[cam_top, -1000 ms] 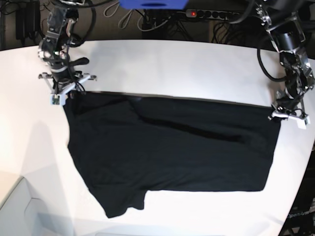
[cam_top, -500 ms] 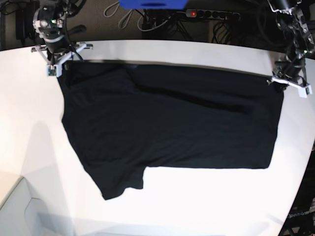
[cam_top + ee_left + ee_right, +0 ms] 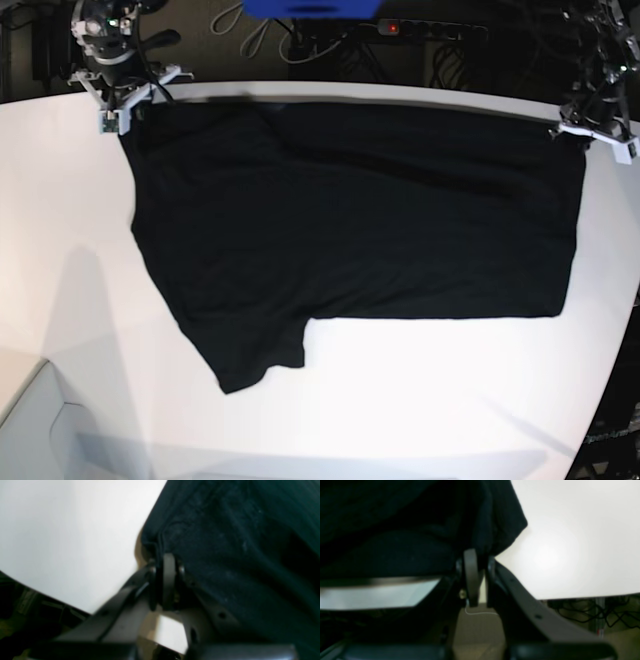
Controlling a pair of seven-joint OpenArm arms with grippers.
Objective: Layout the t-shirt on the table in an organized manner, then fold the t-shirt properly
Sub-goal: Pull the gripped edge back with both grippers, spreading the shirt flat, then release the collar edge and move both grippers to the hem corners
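White bench surface carries the t-shirt, plain black side up, spread wide with its far edge at the bench's back rim, one sleeve trailing toward the near left of the base view. The left tool is seen clamped on one far corner of the cloth and the right tool clamped on the other, the hem stretched taut between them. If the hem is drawn further back, the cloth is judged likely to slide over the back rim, and uneven tension could tug a corner free or leave the diagonal crease across the chest.
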